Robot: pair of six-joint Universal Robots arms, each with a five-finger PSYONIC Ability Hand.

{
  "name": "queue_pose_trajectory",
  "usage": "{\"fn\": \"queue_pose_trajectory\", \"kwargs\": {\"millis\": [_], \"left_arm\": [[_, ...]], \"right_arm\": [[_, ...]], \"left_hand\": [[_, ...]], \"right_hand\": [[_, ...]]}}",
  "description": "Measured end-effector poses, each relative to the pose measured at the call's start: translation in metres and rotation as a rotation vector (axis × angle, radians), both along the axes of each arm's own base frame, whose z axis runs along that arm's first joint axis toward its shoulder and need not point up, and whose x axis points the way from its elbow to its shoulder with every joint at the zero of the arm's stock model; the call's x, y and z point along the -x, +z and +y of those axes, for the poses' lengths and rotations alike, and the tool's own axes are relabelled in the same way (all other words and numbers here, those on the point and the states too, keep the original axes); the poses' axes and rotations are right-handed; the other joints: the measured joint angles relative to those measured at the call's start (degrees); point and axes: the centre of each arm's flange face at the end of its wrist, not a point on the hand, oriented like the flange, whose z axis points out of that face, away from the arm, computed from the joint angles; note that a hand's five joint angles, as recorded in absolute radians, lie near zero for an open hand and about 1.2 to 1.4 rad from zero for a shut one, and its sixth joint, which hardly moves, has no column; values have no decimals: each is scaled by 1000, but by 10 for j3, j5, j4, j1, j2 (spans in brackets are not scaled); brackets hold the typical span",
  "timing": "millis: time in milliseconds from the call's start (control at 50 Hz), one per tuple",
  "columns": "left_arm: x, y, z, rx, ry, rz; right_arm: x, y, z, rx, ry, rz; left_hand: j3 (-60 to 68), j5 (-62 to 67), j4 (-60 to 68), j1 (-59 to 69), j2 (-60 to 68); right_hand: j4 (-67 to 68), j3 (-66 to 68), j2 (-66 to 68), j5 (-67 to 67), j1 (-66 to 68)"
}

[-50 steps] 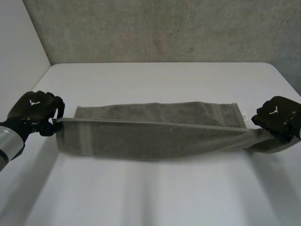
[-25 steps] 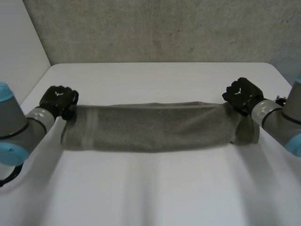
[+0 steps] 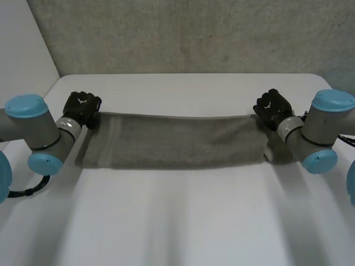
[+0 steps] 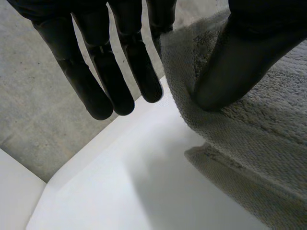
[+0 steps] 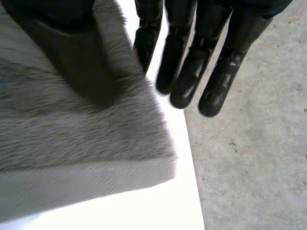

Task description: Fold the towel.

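Observation:
The grey towel (image 3: 177, 141) is being folded in half lengthwise, a long strip across the white table (image 3: 177, 221). My left hand (image 3: 82, 107) is at its far left corner and my right hand (image 3: 272, 106) at its far right corner. In the left wrist view the left hand (image 4: 96, 72) has straight fingers, and its thumb (image 4: 240, 62) pinches the towel's edge (image 4: 249, 143) against the nearest finger. In the right wrist view the right hand (image 5: 192, 62) holds its fingers straight, the nearest one behind the towel's edge (image 5: 72, 124), while its thumb (image 5: 53, 43) rests on the cloth.
Grey concrete (image 3: 194, 33) runs beyond the table's far edge, close behind both hands. My left forearm (image 3: 33, 133) and right forearm (image 3: 319, 133) lie low at the two ends of the towel. Bare tabletop stretches in front of the towel.
Both hands carried the towel's lifted near edge away from me and still hold it just above the far edge. The right hand's nearest finger is still behind the cloth's edge.

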Motion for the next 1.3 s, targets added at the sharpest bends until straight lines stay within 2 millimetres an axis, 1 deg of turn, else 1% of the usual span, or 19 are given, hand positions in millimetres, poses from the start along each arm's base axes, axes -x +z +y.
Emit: {"fn": "queue_pose_trajectory", "kwargs": {"millis": [40,60,80,120,140,220,340,400,500,580,660,740,880,1060,1100,1140,1180,1200,1300], "left_arm": [[0,-1,-1,-2,1,0],[0,-1,-1,-2,2,0],[0,-1,-1,-4,4,-1],[0,1,-1,-3,14,-1],[0,3,0,-2,22,-2],[-1,12,1,7,50,-2],[-5,42,16,18,86,3],[-7,56,31,12,86,3],[-12,67,63,-19,74,-1],[-16,67,90,-54,56,-6],[-19,61,114,-91,36,-9],[-23,51,130,-112,28,-10],[-28,42,137,-122,40,-9],[-29,40,134,-87,46,-3],[-30,40,134,-80,48,-1],[-30,40,133,-79,49,-1],[-30,39,133,-79,51,-1],[-31,39,133,-79,51,-1],[-31,38,133,-83,52,-1]], "right_arm": [[0,-2,-2,0,-6,0],[0,-2,-2,0,-8,-1],[0,-1,-3,2,-12,-2],[1,2,-4,7,-21,-8],[1,4,-4,10,-24,-12],[0,20,-4,28,-33,-42],[3,78,5,43,-49,-201],[8,111,18,15,-61,-305],[17,134,51,-110,-95,-395],[25,126,77,-266,-154,-414],[38,99,100,-435,-242,-422],[54,69,109,-514,-313,-434],[68,33,105,-474,-334,-460],[72,10,97,-454,-321,-470],[71,7,96,-459,-318,-470],[71,5,95,-461,-317,-470],[72,4,94,-463,-319,-471],[73,3,93,-462,-323,-472],[83,6,84,-439,-355,-475]], "left_hand": [[-229,-219,-232,-222,-221],[-289,-291,-295,-283,-281],[-395,-394,-404,-398,-395],[-561,-564,-566,-551,-547],[-599,-607,-598,-589,-590],[-619,-625,-609,-602,-612],[-619,-625,-609,-602,-611],[-618,-623,-608,-602,-610],[-615,-618,-607,-601,-602],[-603,-600,-607,-599,-590],[-597,-593,-607,-592,-585],[-596,-592,-607,-592,-584],[-596,-592,-607,-592,-584],[-596,-592,-607,-592,-584],[-596,-592,-607,-592,-584],[-596,-592,-607,-592,-584],[-596,-592,-607,-592,-584],[-596,-592,-607,-592,-584],[-596,-592,-607,-592,-584]], "right_hand": [[-227,-216,-227,-242,-222],[-265,-254,-254,-279,-254],[-308,-298,-292,-317,-287],[-322,-318,-305,-320,-309],[-322,-319,-305,-320,-312],[-322,-319,-305,-320,-313],[-322,-319,-305,-320,-314],[-322,-319,-305,-320,-314],[-322,-318,-304,-319,-312],[-286,-280,-263,-269,-264],[-225,-218,-205,-207,-210],[-209,-204,-192,-192,-199],[-163,-154,-140,-147,-142],[-112,-104,-89,-96,-91],[-16,-8,9,-6,4],[24,32,48,36,48],[132,138,154,146,163],[238,240,261,254,266],[299,299,299,306,305]]}}
